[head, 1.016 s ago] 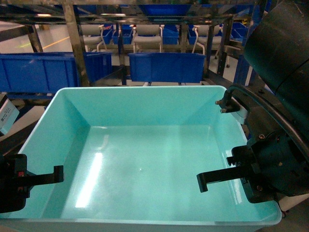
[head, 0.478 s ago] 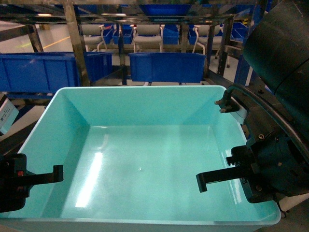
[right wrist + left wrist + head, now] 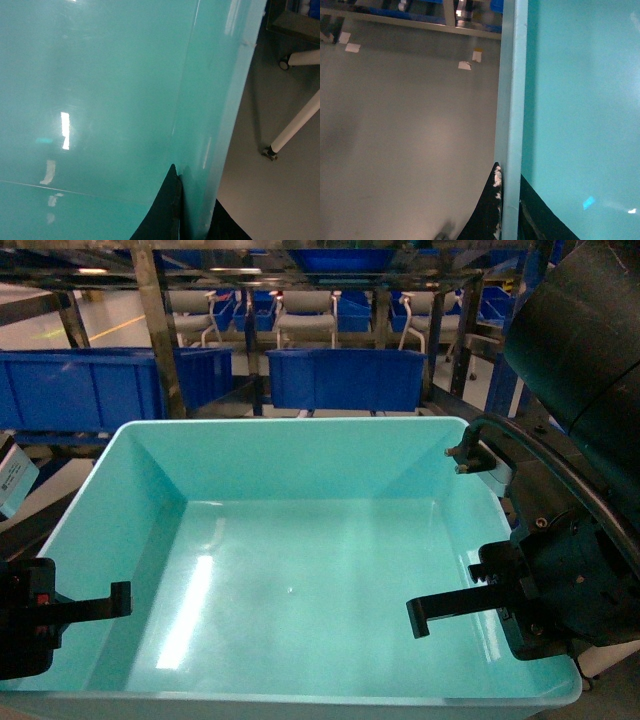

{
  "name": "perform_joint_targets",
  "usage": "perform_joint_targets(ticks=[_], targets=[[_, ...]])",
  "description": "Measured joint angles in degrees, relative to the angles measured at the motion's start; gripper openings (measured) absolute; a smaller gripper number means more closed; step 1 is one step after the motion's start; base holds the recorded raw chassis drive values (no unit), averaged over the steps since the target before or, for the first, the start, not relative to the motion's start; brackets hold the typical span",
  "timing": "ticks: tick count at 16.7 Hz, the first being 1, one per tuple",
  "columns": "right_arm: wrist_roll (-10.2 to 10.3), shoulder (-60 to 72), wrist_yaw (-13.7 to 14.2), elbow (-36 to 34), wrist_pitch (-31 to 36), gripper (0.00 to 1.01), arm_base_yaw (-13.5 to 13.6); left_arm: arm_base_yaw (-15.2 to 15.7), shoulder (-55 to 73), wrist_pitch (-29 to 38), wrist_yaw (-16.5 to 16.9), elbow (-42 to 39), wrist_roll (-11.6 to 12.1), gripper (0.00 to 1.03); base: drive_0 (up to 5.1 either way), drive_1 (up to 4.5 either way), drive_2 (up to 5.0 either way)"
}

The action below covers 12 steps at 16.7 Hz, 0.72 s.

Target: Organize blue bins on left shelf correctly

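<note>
Turquoise bin (image 3: 300, 540) fills the near foreground, in front of the steel left shelf (image 3: 160, 340) with royal-blue bins (image 3: 345, 378) behind; left gripper (image 3: 507, 205) pinches its left wall, right gripper (image 3: 192, 210) pinches its right wall, one finger (image 3: 445, 608) inside, grey floor (image 3: 400, 140) below.

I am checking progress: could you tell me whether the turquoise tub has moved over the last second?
No. The tub sits unchanged against the shelf upright behind it.
</note>
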Motion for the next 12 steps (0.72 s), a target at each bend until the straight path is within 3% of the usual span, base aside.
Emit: perform_joint_targets(ticks=[12], targets=[[0.02,0.0,0.0,0.0,0.0,0.02,0.0,0.0,0.0,0.0,0.0,0.0,0.0,0.02,0.0,0.0,0.0]])
